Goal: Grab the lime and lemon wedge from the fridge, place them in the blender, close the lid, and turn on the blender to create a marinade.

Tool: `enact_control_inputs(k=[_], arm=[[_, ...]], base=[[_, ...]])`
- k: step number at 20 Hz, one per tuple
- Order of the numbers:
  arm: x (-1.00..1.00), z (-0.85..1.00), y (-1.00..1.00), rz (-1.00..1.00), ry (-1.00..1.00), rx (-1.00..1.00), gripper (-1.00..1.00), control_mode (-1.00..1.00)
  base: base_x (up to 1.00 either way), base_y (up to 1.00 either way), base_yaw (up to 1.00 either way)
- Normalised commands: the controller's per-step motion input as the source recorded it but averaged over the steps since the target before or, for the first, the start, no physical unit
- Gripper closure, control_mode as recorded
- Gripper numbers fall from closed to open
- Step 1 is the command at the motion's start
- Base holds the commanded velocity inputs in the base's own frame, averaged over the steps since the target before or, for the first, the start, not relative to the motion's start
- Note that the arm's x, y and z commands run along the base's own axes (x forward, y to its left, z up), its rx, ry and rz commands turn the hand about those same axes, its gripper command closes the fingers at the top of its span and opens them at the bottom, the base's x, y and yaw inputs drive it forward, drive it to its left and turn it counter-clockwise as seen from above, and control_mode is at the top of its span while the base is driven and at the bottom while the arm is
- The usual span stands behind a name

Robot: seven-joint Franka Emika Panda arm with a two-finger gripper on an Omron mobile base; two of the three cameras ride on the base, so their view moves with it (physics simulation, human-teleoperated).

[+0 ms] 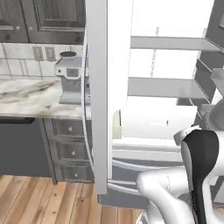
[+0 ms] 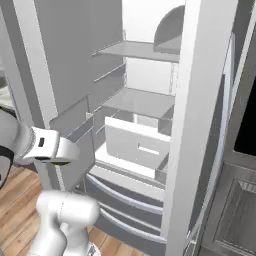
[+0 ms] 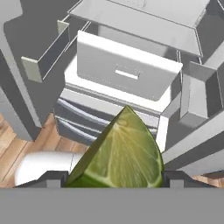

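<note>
a grey coffee machine [image 1: 70, 78] stands on the marble desk [image 1: 26, 98] at the left of the left base view, under dark wall cabinets [image 1: 41, 19]. grey drawers [image 1: 68, 151] sit below, above wooden floor [image 1: 39, 201].

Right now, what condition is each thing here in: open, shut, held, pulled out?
fridge: doors open, shelves showing.
white drawer: pushed in, inside the fridge.
lemon wedge: held between the fingers, pointed end up, clear of the shelves.
gripper: closed on the wedge.
counter drawers: shut.
</note>
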Motion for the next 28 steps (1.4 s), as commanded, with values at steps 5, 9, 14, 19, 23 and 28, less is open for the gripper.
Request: enact_control_inputs(k=[5,9,14,19,23,28], arm=[[0.0,0.0,0.0,0.0,0.0,0.0,1.0,1.0],[0.0,0.0,0.0,0.0,0.0,0.0,1.0,1.0],[0.0,0.0,0.0,0.0,0.0,0.0,1.0,1.0],[0.0,0.0,0.0,0.0,0.0,0.0,1.0,1.0],[0.0,0.0,0.0,0.0,0.0,0.0,1.0,1.0],[0.0,0.0,0.0,0.0,0.0,0.0,1.0,1.0]], base=[[-0.89,-0.33,0.87],[-0.78,-0.23,0.91],[-0.48,-0.01,0.99],[-0.18,0.0,1.0],[0.0,0.0,1.0],[0.0,0.01,0.98]])
